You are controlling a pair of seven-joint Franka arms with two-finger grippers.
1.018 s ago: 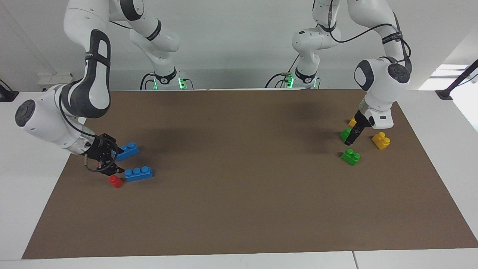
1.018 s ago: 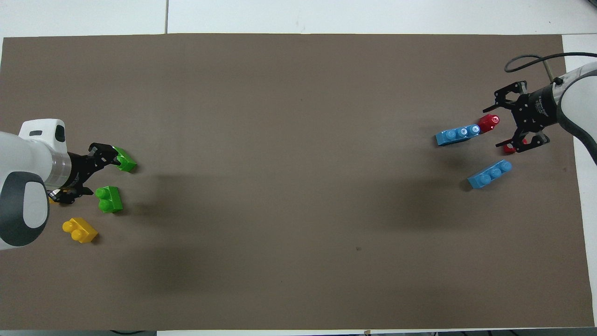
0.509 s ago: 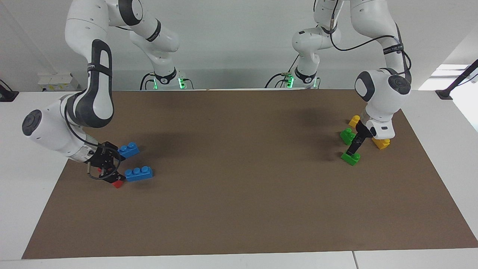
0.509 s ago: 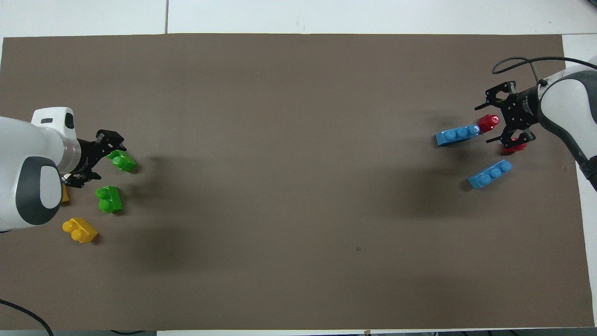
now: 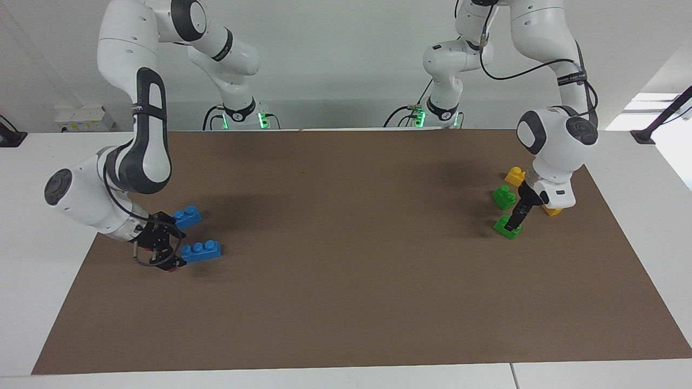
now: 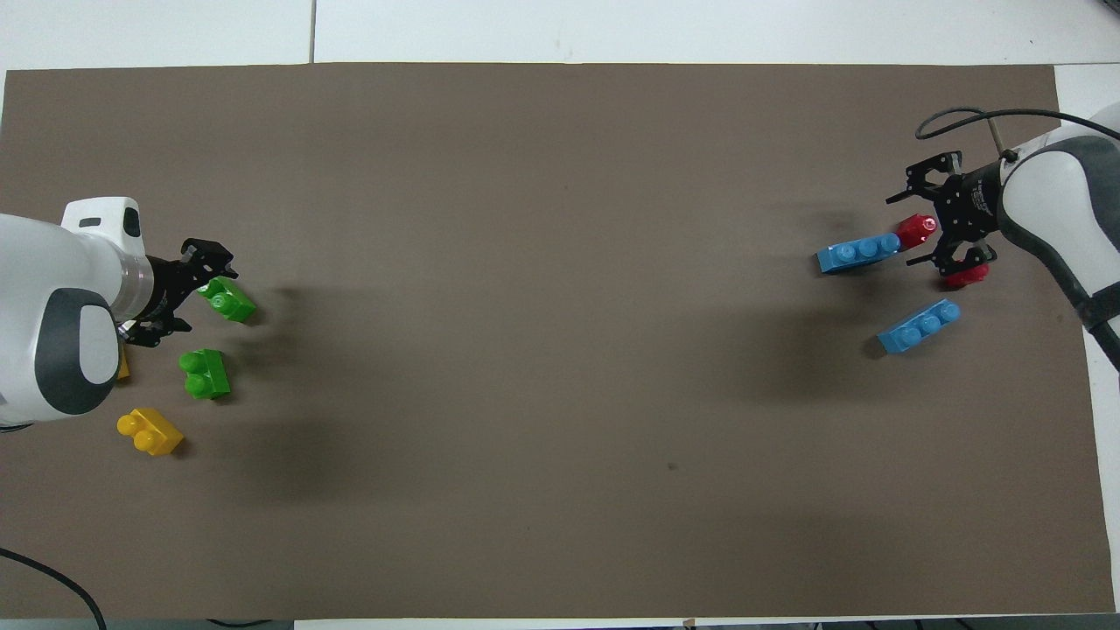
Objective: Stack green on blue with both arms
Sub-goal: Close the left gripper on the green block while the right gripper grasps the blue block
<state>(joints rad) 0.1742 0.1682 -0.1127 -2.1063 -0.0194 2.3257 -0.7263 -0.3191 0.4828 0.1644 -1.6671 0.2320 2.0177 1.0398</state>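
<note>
Two green bricks lie at the left arm's end. My left gripper (image 5: 512, 220) (image 6: 188, 291) is open, low at the green brick (image 5: 507, 227) (image 6: 226, 299) farther from the robots. The other green brick (image 5: 504, 197) (image 6: 206, 374) lies free beside it. At the right arm's end, my right gripper (image 5: 174, 249) (image 6: 923, 226) is open at the end of the farther blue brick (image 5: 201, 250) (image 6: 859, 252). A small red brick (image 6: 914, 232) sits between its fingers. The nearer blue brick (image 5: 187, 217) (image 6: 919, 325) lies apart.
A second red brick (image 6: 962, 276) lies beside the right gripper. One yellow brick (image 5: 514, 176) sits near the green ones. Another yellow brick (image 6: 150, 431) lies closer to the robots. All rest on a brown mat (image 5: 346, 281).
The left gripper has moved down at the farther green brick. The right gripper has moved down over the red brick.
</note>
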